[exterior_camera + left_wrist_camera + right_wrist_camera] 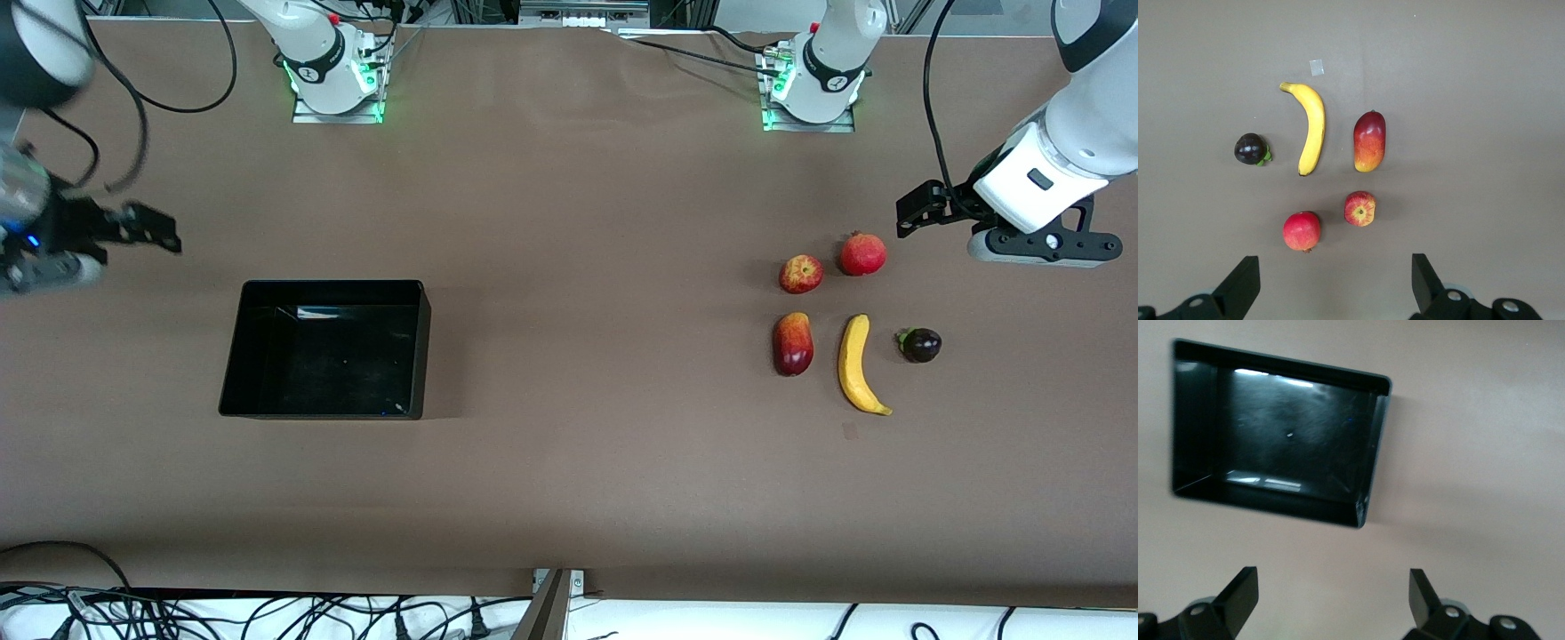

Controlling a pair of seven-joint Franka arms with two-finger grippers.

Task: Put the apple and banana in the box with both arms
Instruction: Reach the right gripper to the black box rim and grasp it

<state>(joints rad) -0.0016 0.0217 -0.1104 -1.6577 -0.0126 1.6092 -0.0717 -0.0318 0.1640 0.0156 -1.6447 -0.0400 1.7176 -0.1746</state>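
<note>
The box (324, 349) stands on the table (569, 498) toward the right arm's end, with nothing in it; the fruits lie together toward the left arm's end, well apart from the box; the apple (801, 274) lies beside the round crowned fruit (862, 254), which is slightly farther from the front camera and closer to the left arm's end; nearer to the camera lie three in a row: the elongated fruit (793, 344), the banana (858, 364) between, and the small round fruit (920, 345) closest to the left arm's end; none touch
</note>
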